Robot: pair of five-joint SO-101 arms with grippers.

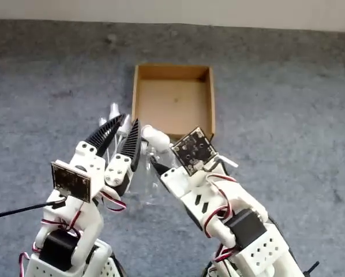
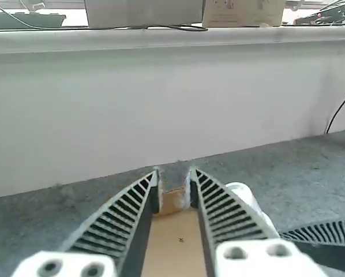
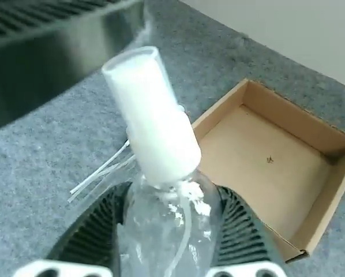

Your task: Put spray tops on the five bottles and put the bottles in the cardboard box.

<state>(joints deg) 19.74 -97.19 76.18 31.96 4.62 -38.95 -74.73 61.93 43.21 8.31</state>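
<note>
My right gripper (image 3: 169, 234) is shut on a clear bottle (image 3: 172, 222) that carries a white spray top (image 3: 155, 124). It holds the bottle tilted just in front of the cardboard box (image 1: 172, 101), whose floor is bare. From above, the white top (image 1: 155, 137) shows beside the box's near wall, above the right gripper (image 1: 156, 161). My left gripper (image 1: 130, 120) hovers close to the left of that top, open, with nothing between its black ribbed fingers (image 2: 132, 208). The left gripper (image 2: 173, 176) points over the box (image 2: 175, 231), and the white top (image 2: 242, 195) stands just beside it.
Loose spray tops with thin dip tubes (image 1: 112, 111) lie on the grey carpet left of the box, and their tubes (image 3: 100, 170) trail behind the held bottle. Clear plastic (image 1: 143, 193) lies on the carpet between the two arms. A white wall (image 2: 161, 109) backs the table.
</note>
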